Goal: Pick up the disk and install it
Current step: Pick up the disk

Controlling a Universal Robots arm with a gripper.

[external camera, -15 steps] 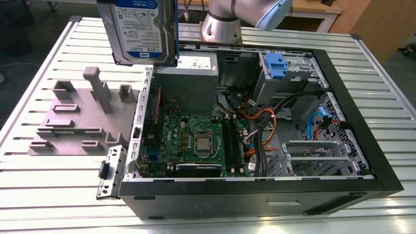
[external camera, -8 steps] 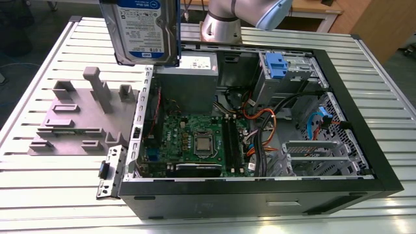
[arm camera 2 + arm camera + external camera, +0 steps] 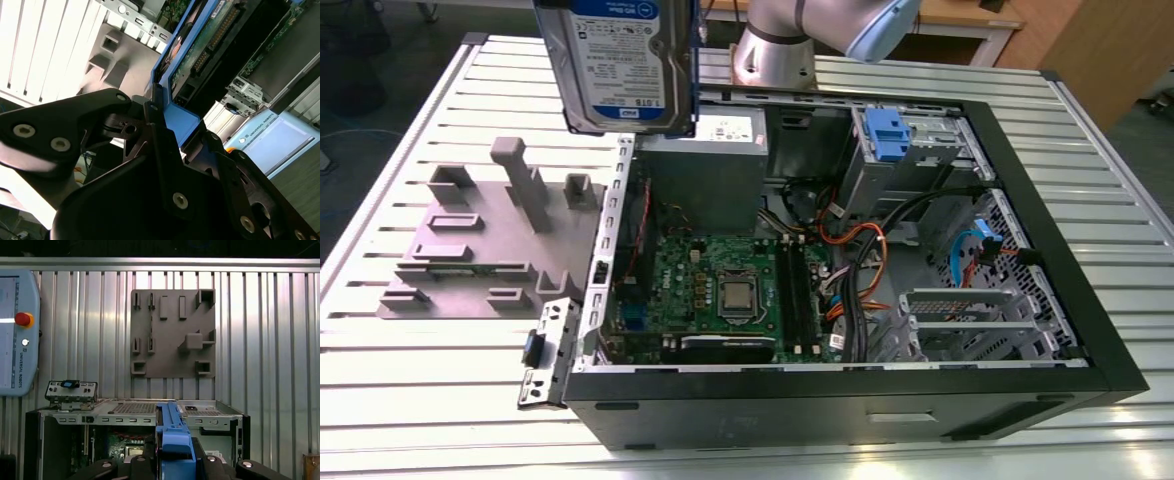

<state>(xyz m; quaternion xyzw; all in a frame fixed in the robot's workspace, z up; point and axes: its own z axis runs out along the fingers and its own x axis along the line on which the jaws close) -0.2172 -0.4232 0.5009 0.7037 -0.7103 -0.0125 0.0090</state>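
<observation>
The gripper is shown closed on the blue carrier frame at one short end of the disk, with a black finger pressed to each side of the frame. This hold is judged to spare the metal body and circuit board and to leave the opposite end free. The disk is carried upright above the computer case, near the wall facing the grey fixture plate, apparently high enough to clear that wall. Its long axis is roughly vertical. The free short end is pointed down toward the case, and the labelled face is turned to the exterior view.
</observation>
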